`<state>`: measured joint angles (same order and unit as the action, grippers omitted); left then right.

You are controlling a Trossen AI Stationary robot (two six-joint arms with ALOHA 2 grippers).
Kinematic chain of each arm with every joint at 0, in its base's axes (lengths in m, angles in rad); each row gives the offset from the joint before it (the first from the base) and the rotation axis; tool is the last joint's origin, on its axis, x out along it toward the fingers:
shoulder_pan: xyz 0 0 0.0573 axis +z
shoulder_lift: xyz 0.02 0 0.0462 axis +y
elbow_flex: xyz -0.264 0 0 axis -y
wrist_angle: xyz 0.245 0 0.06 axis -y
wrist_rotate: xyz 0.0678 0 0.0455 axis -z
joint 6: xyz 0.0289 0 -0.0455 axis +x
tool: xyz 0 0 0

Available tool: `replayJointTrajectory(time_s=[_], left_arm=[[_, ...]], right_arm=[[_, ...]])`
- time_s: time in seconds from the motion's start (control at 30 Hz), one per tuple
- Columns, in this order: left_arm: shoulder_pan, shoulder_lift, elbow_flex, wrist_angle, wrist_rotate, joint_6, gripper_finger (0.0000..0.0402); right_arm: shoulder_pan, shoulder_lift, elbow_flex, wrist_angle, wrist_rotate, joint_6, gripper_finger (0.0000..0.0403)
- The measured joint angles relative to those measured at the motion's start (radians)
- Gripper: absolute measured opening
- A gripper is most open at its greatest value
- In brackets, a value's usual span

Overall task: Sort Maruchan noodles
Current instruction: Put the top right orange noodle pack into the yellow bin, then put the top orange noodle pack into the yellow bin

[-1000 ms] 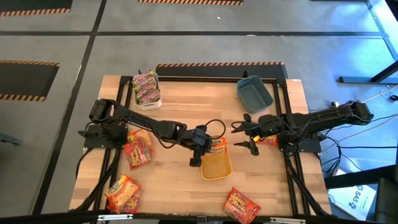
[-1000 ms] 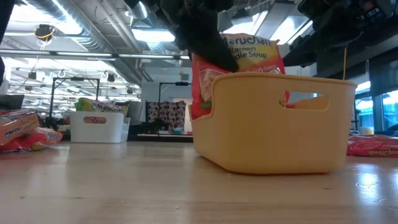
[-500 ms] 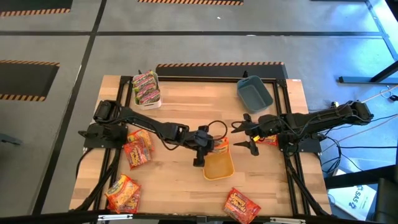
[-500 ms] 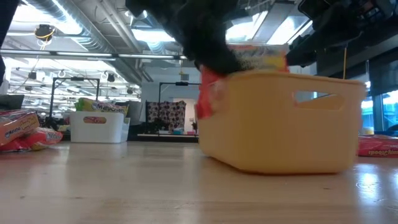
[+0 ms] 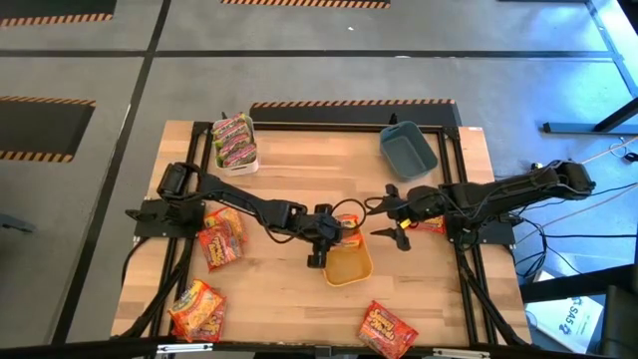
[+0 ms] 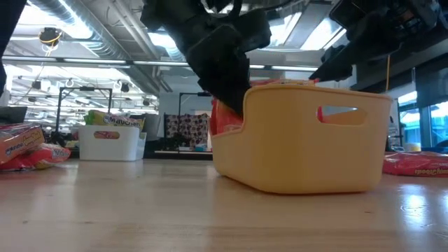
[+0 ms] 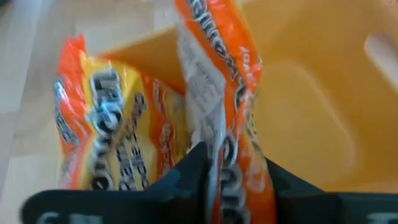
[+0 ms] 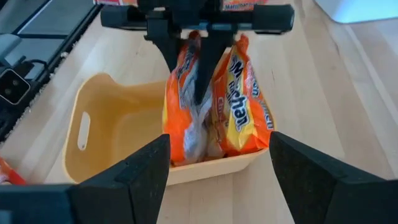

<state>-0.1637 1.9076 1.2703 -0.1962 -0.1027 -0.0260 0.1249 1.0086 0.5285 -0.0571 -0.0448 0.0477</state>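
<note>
Left gripper (image 5: 334, 231) fingers pinched; right gripper (image 5: 396, 224) spread.

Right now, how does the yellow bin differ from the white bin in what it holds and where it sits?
The yellow bin sits mid-table under the left tool and holds orange-yellow packets standing on edge; the white bin sits at the far left corner and holds green-pink packets also standing on edge. The left tool's fingers reach into the yellow bin's packets; no tool is near the white bin. Both are small rectangular bins holding one packet kind.

We see two noodle packets (image 8: 211, 99) standing in the tub (image 5: 349, 267) at mid-table. Left of the tub lie four more packets (image 5: 219, 239); behind it sit two bins (image 5: 407, 150).
</note>
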Motion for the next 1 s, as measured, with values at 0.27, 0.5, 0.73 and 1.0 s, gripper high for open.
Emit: replayJointTrajectory(time_s=[0.27, 0.5, 0.73, 1.0], left_arm=[[-0.001, -0.011, 0.001, -0.034, -0.049, -0.025, 0.0165], [-0.017, -0.063, 0.001, -0.061, -0.053, -0.020, 0.0171], [-0.029, -0.145, 0.001, -0.139, -0.071, -0.033, 0.0170], [-0.033, -0.212, 0.000, -0.247, -0.079, -0.028, 0.0170]], right_arm=[[0.000, 0.011, 0.000, 0.004, 0.000, 0.000, 0.0257], [0.000, 0.011, 0.000, 0.007, 0.000, -0.002, 0.0257], [0.000, 0.011, 0.000, 0.008, 0.001, -0.001, 0.0257], [0.000, 0.011, 0.000, 0.004, 0.002, -0.001, 0.0257]])
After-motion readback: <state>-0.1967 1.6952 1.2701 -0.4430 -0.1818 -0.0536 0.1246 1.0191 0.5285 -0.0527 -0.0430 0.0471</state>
